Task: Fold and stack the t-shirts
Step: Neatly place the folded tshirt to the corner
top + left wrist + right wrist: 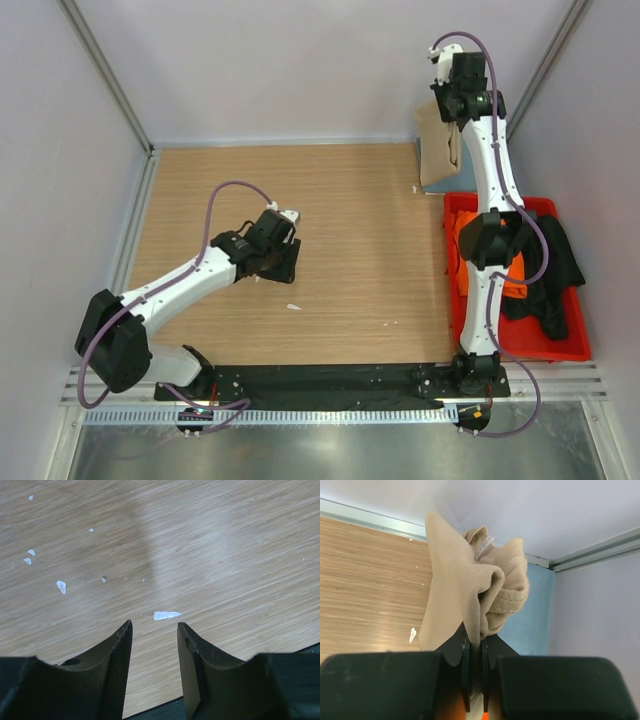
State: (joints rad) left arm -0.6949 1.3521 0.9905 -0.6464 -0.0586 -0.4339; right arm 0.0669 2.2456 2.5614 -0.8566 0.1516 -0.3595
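Evidently, step in hand: the tan-beige t-shirt (pixel 465 595) looked to be already folded and on its way to the blue t-shirt in the far right corner for stacking. To do that well, the cloth should be lowered onto the blue t-shirt beyond the bin and let go so that it stays folded rather than bunched.
Red bin: it held an orange t-shirt (pixel 515 280) and a black t-shirt (pixel 555 270), both crumpled and unfolded.
Tan-beige t-shirt: it hung folded just beyond the bin's far edge, collar label showing. Whether its hem touched the wood could not be told.
Right arm: it stretched up over the bin and past its far edge, wrist raised high. The right gripper (pixel 475 640) was clamped tight on a fold of the tan cloth.
Left arm: it was bent low, well left of the bin. The left gripper (pixel 154 630) pointed down at the wood, jaws parted and holding nothing.
White scraps (pixel 166 615): they lay on the wood under the left gripper.
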